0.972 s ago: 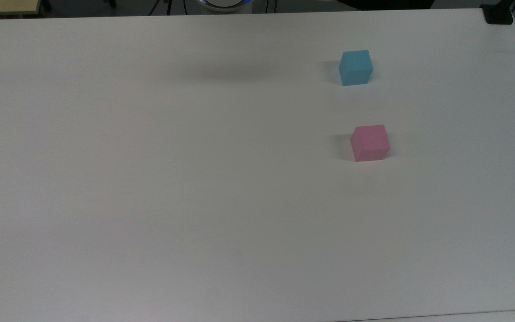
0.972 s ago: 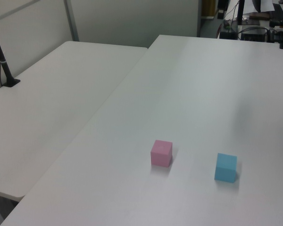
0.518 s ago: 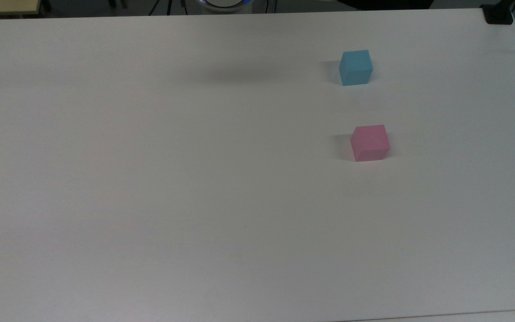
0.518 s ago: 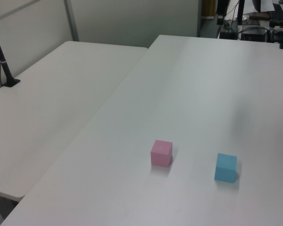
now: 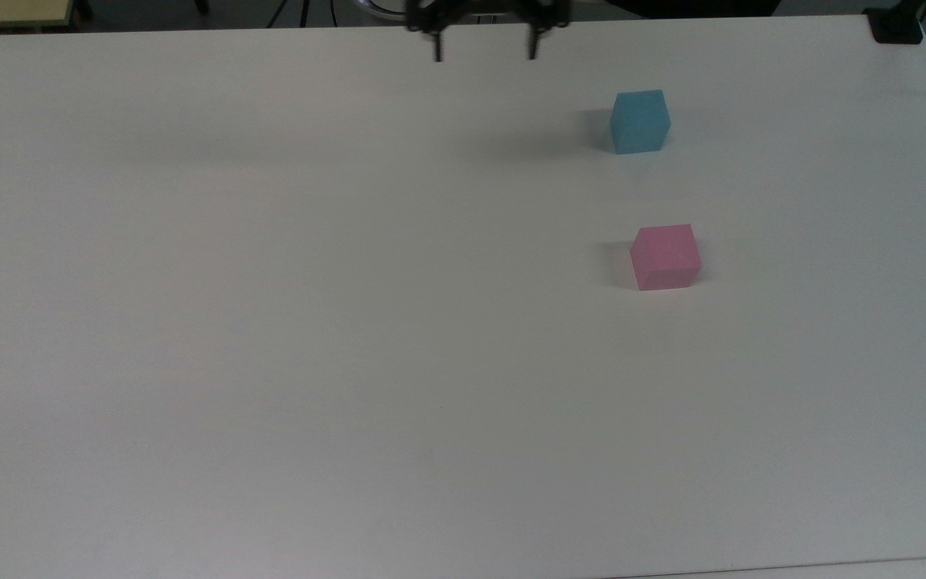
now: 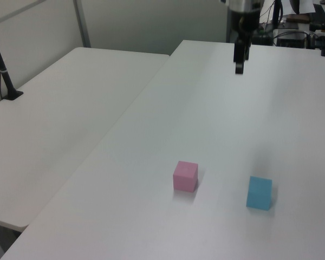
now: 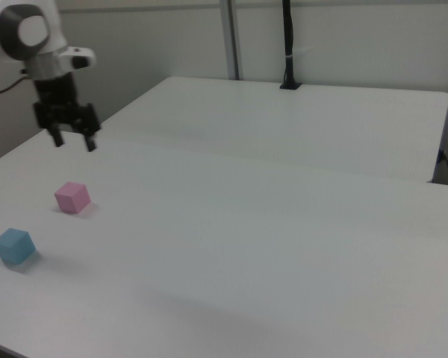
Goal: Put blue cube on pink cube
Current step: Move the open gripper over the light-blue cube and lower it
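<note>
Since the hand (image 5: 485,55) hangs empty with fingers spread wide near the bench's (image 5: 270,322) far edge, I'd centre it over the blue cube (image 5: 639,121), sitting apart from the pink cube (image 5: 665,256), square to its faces, then drop straight down.

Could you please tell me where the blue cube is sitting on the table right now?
The blue cube rests on the white table in the top view's upper right, just above the pink cube and apart from it, right of the open gripper.
</note>
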Robot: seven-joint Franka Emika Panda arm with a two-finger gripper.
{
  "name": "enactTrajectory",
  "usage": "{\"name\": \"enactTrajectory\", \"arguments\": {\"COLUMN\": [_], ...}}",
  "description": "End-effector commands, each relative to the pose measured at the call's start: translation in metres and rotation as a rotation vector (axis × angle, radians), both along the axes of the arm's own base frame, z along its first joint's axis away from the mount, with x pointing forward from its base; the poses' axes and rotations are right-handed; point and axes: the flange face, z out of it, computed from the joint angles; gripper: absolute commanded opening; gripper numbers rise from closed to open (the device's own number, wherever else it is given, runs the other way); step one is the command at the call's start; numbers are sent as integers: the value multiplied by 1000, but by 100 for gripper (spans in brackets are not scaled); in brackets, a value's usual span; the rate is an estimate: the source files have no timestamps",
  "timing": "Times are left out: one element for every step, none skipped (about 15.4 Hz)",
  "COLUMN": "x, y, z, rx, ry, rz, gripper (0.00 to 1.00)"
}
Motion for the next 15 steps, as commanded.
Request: {"name": "enactTrajectory", "arguments": {"x": [-29, -37, -46, -55, -66, -73, -80, -86, -90, -93, -95, -95, -98, -103, -106], "y": [67, 83, 98, 111, 126, 137, 146, 155, 162, 168, 171, 174, 181, 189, 193], "z": [-9, -14, -24, -34, -51, -67, -80, -94, -106, -109, -118, -128, -135, -147, -156], "rx": [22, 24, 17, 6, -6, -5, 0, 20, 21, 20, 14, 15, 18, 22, 28], "ry": [5, 18, 37, 56, 80, 79, 83, 82, 95, 100, 114, 123, 121, 120, 111], "rz": [-6, 8, 27, 39, 46, 41, 38, 41, 52, 55, 45, 36, 39, 38, 24], "gripper": [100, 100, 100, 100, 100, 100, 100, 100, 100, 100, 100, 100, 100, 100, 100]}}
